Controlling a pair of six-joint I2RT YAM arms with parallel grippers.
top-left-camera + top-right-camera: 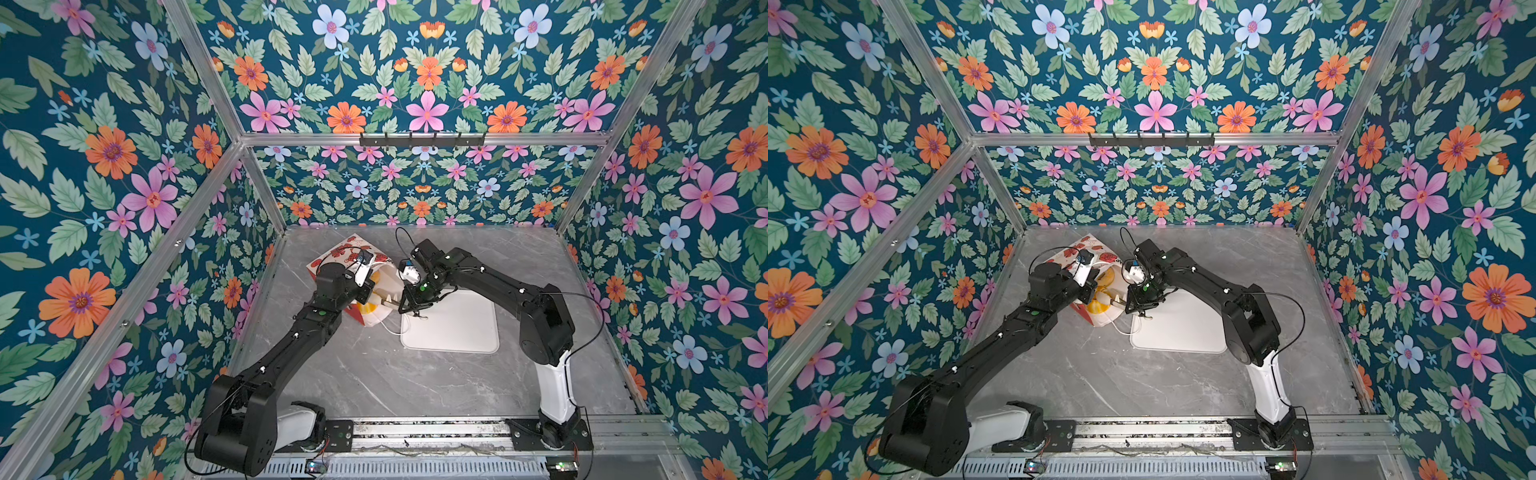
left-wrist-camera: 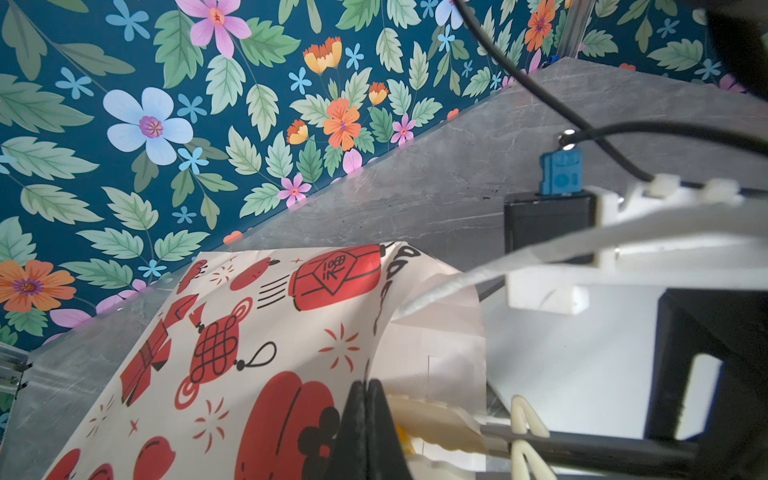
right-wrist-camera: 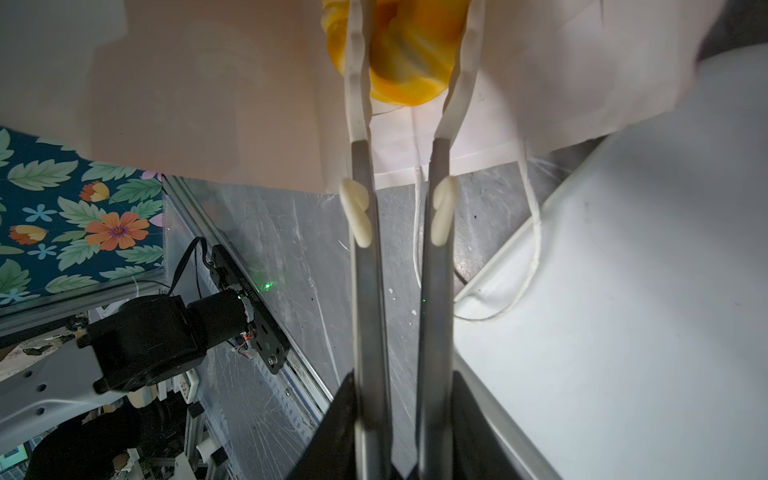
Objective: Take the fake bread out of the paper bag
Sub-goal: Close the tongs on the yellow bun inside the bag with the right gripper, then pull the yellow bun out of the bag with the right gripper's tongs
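Top views: paper bag (image 1: 343, 254) lies on its side on the table (image 1: 374, 374), mouth toward the white tray (image 1: 457, 332); fake bread (image 1: 1096, 306) sits just inside the mouth. Left wrist: left gripper (image 2: 368, 395) pinched shut on the bag's upper lip, holding it open. Right wrist: right gripper (image 3: 399, 424) clamps tongs (image 3: 368, 291), tips straddling one glossy roll (image 3: 405, 62). Looks light, hard, slick – squeeze across its middle, pull slow; thin paper may tear at the lip
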